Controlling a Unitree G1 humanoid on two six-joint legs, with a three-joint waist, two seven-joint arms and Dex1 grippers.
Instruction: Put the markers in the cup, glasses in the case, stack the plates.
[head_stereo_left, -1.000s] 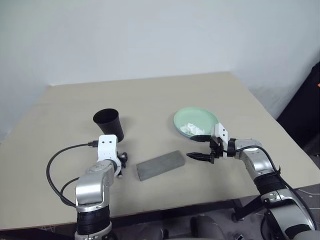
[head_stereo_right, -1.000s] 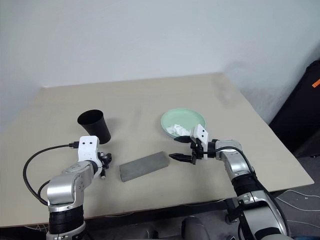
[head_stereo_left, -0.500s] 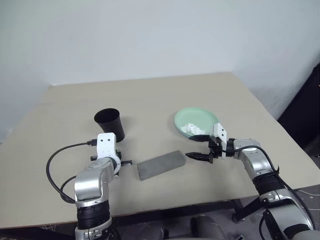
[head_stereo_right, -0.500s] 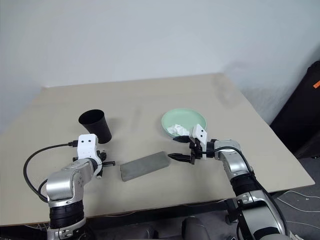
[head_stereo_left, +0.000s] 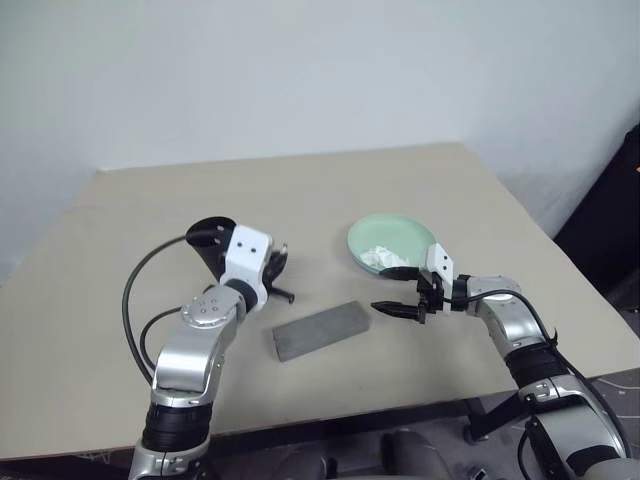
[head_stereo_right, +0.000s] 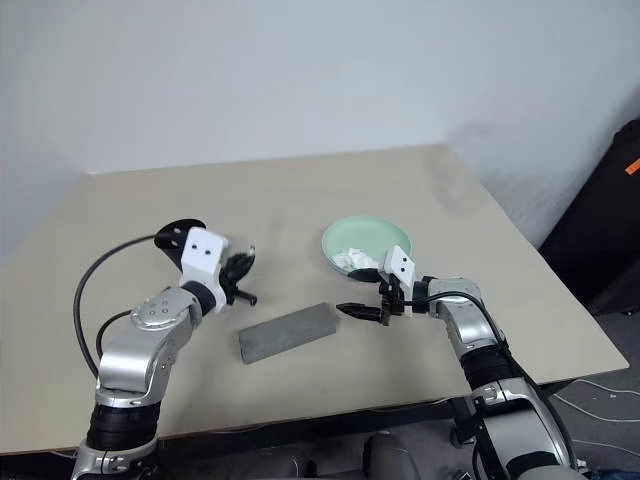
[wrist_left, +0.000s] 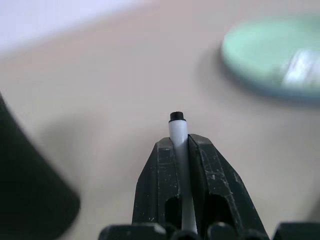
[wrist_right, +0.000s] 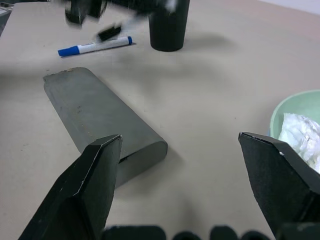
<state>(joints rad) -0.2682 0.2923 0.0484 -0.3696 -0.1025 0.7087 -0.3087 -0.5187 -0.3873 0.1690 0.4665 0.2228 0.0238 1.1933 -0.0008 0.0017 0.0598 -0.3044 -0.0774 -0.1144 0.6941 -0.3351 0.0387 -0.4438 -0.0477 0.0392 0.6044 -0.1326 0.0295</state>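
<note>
My left gripper (head_stereo_left: 277, 265) is shut on a white marker (wrist_left: 178, 137) with a black cap and holds it off the table, just right of the black cup (head_stereo_left: 207, 238). A blue-capped marker (wrist_right: 95, 46) lies on the table beyond the grey case (head_stereo_left: 320, 331), whose lid is closed. The mint green plate (head_stereo_left: 404, 232) holds a crumpled white tissue (head_stereo_left: 380, 258). My right gripper (head_stereo_left: 396, 293) is open and empty, between the case's right end and the plate. The glasses are out of view.
The beige table (head_stereo_left: 300, 200) has open room behind the cup and plate. Its right edge (head_stereo_left: 560, 250) drops off beside a dark object. A black cable (head_stereo_left: 135, 300) loops from my left wrist.
My left gripper closed on the black-capped marker on the table, then rose and swung right toward the cup. The right arm has stayed still.
</note>
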